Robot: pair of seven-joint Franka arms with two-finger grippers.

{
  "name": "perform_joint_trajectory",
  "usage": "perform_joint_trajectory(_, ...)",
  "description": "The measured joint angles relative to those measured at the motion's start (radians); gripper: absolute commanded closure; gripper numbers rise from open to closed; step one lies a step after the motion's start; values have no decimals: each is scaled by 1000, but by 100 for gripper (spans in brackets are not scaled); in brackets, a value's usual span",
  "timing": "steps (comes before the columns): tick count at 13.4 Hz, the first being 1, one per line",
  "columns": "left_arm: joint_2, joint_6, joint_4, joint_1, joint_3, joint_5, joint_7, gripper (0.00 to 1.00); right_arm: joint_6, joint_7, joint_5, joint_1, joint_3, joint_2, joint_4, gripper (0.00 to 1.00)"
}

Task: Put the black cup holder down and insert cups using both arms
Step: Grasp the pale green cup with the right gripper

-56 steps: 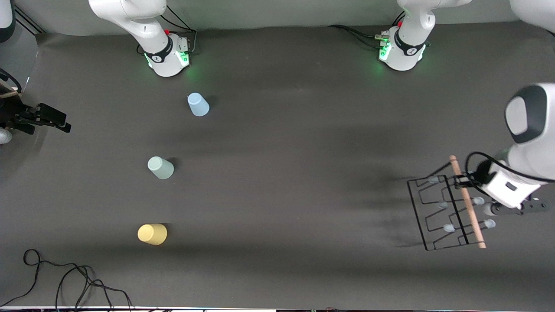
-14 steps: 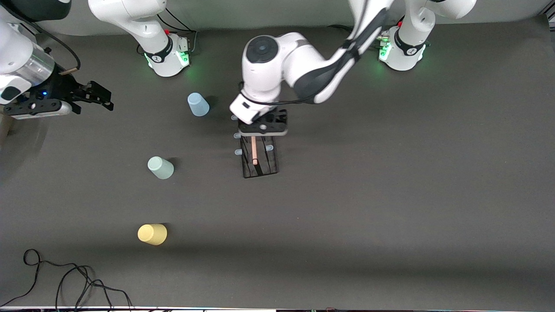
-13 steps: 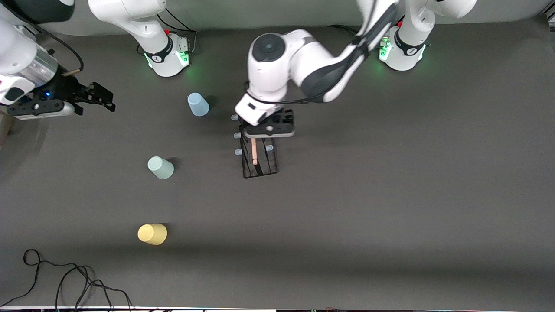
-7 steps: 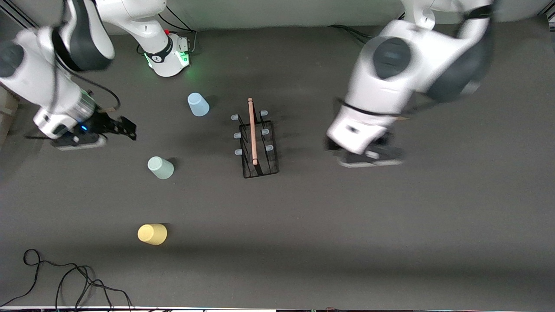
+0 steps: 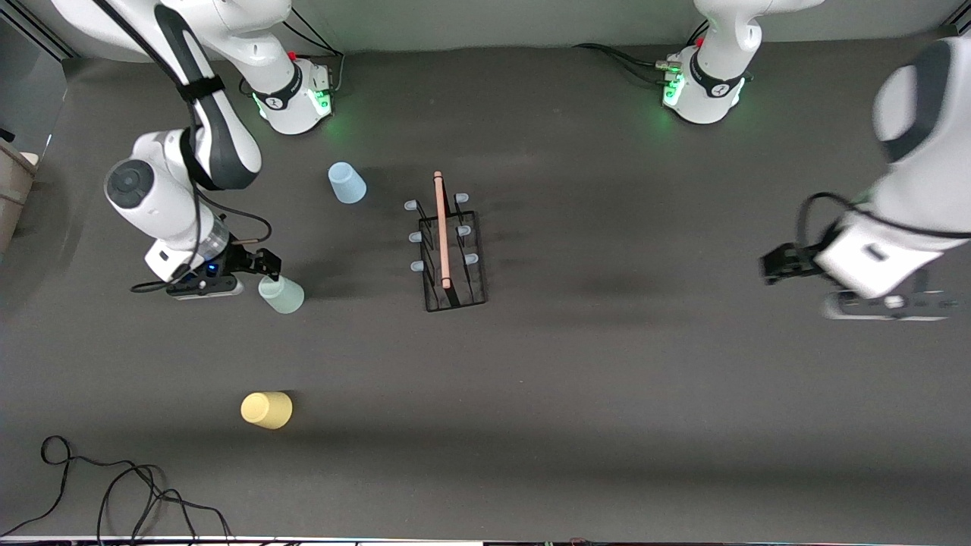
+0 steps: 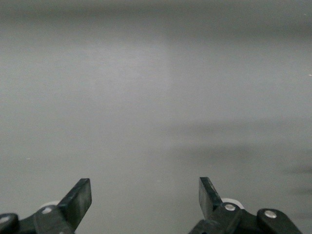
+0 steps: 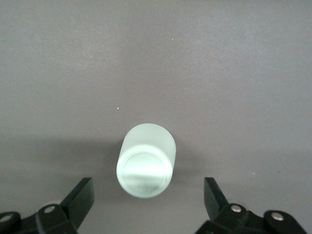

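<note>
- We see the black cup holder (image 5: 447, 254) standing upright on the dark table (image 5: 607, 417), about midway between the two arms' ends, its light wooden rod handle (image 5: 440, 227) running along the top and its pale-tipped pegs bare.
- The light blue cup (image 5: 347, 183) stands upside down beside the holder, toward the right arm's end and farther from the front camera than the other two cups.
- The pale green cup (image 5: 281, 294) (image 7: 146, 166) stands upside down too, nearer to the front camera than the blue one.
- The yellow cup (image 5: 267, 409) is nearest to the front camera; it stands upside down as well.
- The right gripper (image 5: 262, 265) (image 7: 148, 202) hangs just over the green cup with its fingers (image 7: 80, 197) spread wide, one to each side of the cup and not touching it.
- The left gripper (image 5: 777, 267) (image 6: 145, 200) is over bare table at the left arm's end, well apart from the holder, fingers (image 6: 78, 200) spread and holding nothing.
- A loose black cable (image 5: 114, 485) lies at the table's corner nearest the front camera, at the right arm's end.
</note>
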Motion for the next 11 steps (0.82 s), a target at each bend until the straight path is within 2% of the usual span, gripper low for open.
perform_joint_trajectory(3, -49, 1, -15, 57, 0, -13, 37, 0, 82, 0, 0, 13, 2, 79, -2, 2)
perform_joint_trajectory(4, -70, 9, -39, 59, -1, -13, 51, 0, 97, 0, 0, 15, 3, 101, -2, 20)
perform_joint_trajectory(5, -96, 36, -78, 60, -1, -15, 68, 0, 104, 0, 0, 15, 3, 117, -2, 49)
perform_joint_trajectory(6, -123, 71, -125, 66, -1, -24, 77, 0, 105, 0, 0, 15, 3, 124, -1, 70)
perform_joint_trajectory(7, -147, 87, -165, 75, 1, -37, 90, 0, 105, 0, 0, 15, 3, 125, -1, 81)
perform_joint_trajectory(11, -191, 73, -214, 92, 14, -55, 137, 0, 74, 1, 0, 15, 3, 95, 15, 84)
